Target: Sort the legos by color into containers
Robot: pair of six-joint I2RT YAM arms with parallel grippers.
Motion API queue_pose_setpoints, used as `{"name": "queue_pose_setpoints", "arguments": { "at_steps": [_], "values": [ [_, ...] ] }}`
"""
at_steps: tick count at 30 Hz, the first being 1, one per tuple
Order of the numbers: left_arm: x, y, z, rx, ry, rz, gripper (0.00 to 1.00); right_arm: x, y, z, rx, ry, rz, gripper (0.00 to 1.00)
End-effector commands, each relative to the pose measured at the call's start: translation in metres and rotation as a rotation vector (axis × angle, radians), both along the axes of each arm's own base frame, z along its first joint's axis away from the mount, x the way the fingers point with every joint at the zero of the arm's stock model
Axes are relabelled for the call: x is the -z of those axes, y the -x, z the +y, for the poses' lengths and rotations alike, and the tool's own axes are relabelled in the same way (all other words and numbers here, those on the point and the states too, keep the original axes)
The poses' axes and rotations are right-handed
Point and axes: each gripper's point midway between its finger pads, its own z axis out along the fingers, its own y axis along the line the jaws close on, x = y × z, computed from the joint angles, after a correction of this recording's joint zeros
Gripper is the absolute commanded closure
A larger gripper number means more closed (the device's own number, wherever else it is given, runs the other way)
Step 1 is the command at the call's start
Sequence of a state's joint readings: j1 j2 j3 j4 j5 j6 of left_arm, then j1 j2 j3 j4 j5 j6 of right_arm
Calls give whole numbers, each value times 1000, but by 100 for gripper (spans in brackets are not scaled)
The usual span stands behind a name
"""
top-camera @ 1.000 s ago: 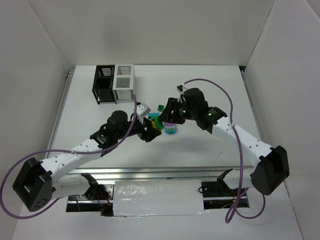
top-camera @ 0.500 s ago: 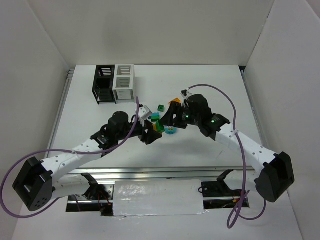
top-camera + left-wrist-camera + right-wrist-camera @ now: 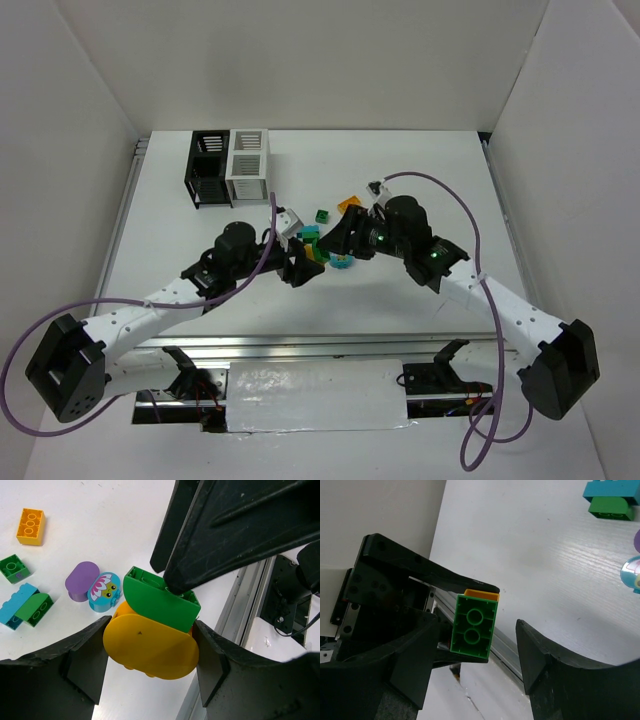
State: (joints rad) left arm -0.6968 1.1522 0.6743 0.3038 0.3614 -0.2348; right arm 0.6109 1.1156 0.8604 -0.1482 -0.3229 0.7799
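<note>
The white table [image 3: 430,180] stands inside a plain white enclosure. Its walls [image 3: 300,60] rise on the far side and along both flanks, and a metal rail [image 3: 330,345] runs along the near edge. In the right wrist view the tabletop shows a faint grain.

Both arms meet over the middle of the surface. The left gripper [image 3: 150,656] grasps a rounded yellow brick [image 3: 142,637], with its fingers [image 3: 82,655] pressed against the brick's two ends. A green brick [image 3: 157,600] is stacked on the yellow one.

The right gripper [image 3: 476,630] faces it with its fingers [image 3: 545,665] released. The green brick sits between them, close against one finger, with a clear strip of table showing before the other. In the left wrist view, one right fingertip meets the green brick's upper edge.

The loose legos lie on the table just past the left fingertips. Nearest are a purple brick [image 3: 81,580] and a teal brick with a printed face [image 3: 104,591], which touch each other. Farther out lie a teal and green pair [image 3: 25,605], a small green brick [image 3: 14,568] and an orange brick [image 3: 30,526].

The black bin [image 3: 208,167] and the white bin [image 3: 247,165], joined side by side, stand well apart from both sets of fingers, out beyond the left gripper toward the far wall.
</note>
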Motion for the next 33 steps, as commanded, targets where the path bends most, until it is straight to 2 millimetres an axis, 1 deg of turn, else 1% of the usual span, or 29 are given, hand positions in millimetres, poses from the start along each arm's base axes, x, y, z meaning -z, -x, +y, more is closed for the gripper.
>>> {"name": "queue_pose_setpoints", "arguments": {
  "at_steps": [1,3,7,8,10,11,12,13,14,17,20,22,23,24,25,28,29,31,32,33],
  "values": [
    [-33,-1,-7,36,66,-102,100,-18,3,14,-85,-33,-46,30],
    [-34,-2,-6,30,65,-105,100,-14,8,20,-131,-41,-24,32],
    [-35,0,-6,36,69,-107,100,-6,7,22,-134,-2,-10,38],
    [-37,0,-6,36,72,-112,100,-4,7,23,-136,2,-6,44],
    [-36,1,-6,38,67,-110,100,-5,8,24,-141,5,-10,51],
    [-36,0,-6,35,64,-109,100,-4,6,24,-143,10,-9,58],
    [-36,-2,-6,31,60,-108,100,-5,8,25,-151,21,-16,73],
    [-33,-3,-7,29,52,-102,100,-5,8,26,-154,26,-18,85],
    [-31,-4,-7,28,45,-98,100,-3,8,25,-151,37,-10,100],
    [-27,-8,-6,11,23,-93,100,-8,6,22,-144,52,-40,100],
    [-24,-11,-5,6,1,-96,100,-22,-1,13,-108,73,-104,100],
    [-18,-12,-6,12,-21,-88,100,-32,-4,8,-96,75,-138,100],
    [-16,-13,-6,13,-26,-84,100,-33,-3,6,-97,81,-135,100],
    [-14,-13,-7,18,-31,-80,100,-40,-5,5,-98,84,-154,100],
    [-14,-12,-8,22,-29,-78,100,-42,-5,3,-96,88,-156,100],
    [-18,-11,-9,36,-24,-90,100,-43,-8,-4,-74,101,-159,100],
    [-19,-10,-9,41,-20,-93,100,-40,-14,-11,-54,102,-152,100],
    [-21,-7,-10,58,-16,-103,100,-38,-11,-13,-84,71,-140,100],
    [-22,-6,-10,62,-15,-105,100,-37,-16,-20,-71,58,-131,100],
    [-21,-6,-10,71,-16,-106,100,-39,-12,-20,-101,36,-124,100]
  ]
}}
